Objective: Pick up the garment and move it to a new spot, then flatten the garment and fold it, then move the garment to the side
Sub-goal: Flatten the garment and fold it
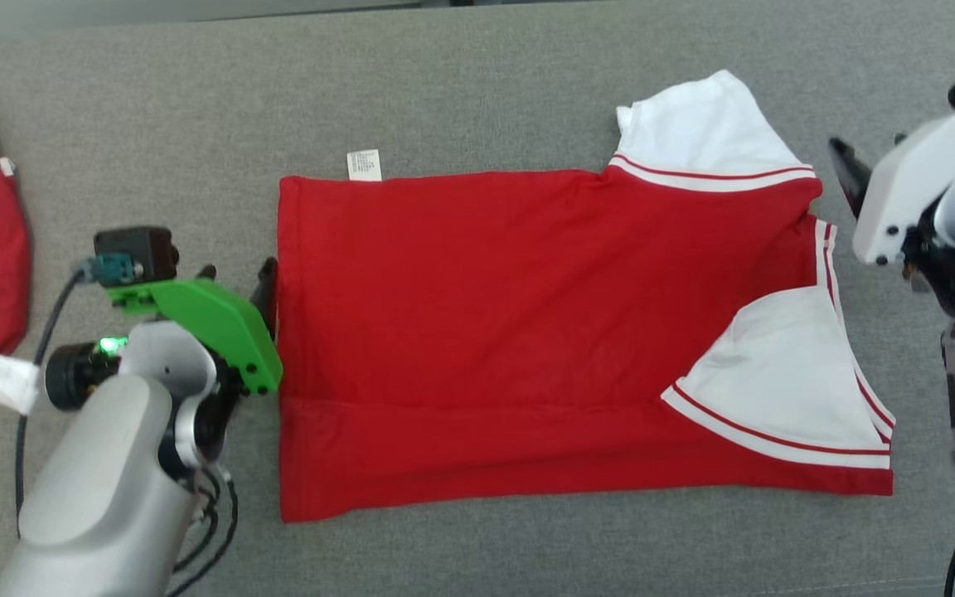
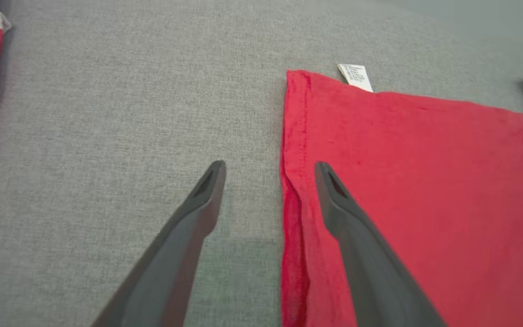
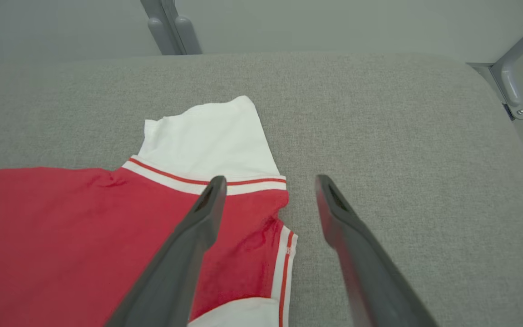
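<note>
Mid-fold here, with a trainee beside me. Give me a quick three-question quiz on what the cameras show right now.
1. True or false: the left gripper is shut on the hem of the red garment.
2. In the head view, which edge of the garment does the white label stick out from? A top; B bottom; C right.
3. Fill in: the sleeves are ____ with red stripes.

Key: 1 false, its jaws are open; 2 A; 3 white.

The left gripper [image 2: 269,167], with two long dark tapered fingers, is seen with jaws spread wide and empty; the right gripper [image 3: 270,179] is spread likewise.
</note>
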Motion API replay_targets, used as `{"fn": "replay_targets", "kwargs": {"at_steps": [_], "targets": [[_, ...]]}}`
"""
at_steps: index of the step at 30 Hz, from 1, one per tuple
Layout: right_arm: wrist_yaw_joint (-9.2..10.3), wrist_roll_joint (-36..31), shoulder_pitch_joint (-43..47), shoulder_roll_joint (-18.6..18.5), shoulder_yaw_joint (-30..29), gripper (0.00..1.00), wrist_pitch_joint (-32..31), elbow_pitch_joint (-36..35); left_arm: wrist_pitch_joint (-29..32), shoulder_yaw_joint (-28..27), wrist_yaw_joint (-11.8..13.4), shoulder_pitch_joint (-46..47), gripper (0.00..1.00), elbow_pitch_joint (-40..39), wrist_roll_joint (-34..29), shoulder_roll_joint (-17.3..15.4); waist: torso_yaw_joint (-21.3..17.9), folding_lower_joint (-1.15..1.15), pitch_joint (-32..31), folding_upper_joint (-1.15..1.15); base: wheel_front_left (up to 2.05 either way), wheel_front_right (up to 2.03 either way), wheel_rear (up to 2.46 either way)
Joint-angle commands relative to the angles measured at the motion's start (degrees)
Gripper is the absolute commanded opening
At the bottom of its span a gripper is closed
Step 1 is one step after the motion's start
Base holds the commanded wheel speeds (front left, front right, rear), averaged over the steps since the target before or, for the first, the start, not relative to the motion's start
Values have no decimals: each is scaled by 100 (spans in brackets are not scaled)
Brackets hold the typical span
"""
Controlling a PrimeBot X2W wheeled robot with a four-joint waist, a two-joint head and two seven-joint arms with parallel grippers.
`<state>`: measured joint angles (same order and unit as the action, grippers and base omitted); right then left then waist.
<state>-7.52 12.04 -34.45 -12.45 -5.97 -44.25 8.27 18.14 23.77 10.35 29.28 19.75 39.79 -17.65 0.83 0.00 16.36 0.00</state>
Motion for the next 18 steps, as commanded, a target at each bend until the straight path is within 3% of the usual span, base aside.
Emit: {"fn": "replay_targets", "kwargs": {"at_steps": [1, 8, 18], "targets": [[6, 40, -297, -48, 103, 100, 3, 203, 58, -15, -35, 319, 100, 131, -12, 9, -37, 0, 412, 0, 0, 0, 0], [4, -104, -1623, -377, 804, 100, 179, 1065, 476, 179, -171, 1548, 100, 855, -143, 171, 2, 0, 1015, 0, 0, 0, 0], [7, 34, -2317, -584, 1187, 100, 521, 1701, 597, 417, -428, 2271, 100, 1376, -254, 237, 28, 0, 1403, 0, 0, 0, 0]]}}
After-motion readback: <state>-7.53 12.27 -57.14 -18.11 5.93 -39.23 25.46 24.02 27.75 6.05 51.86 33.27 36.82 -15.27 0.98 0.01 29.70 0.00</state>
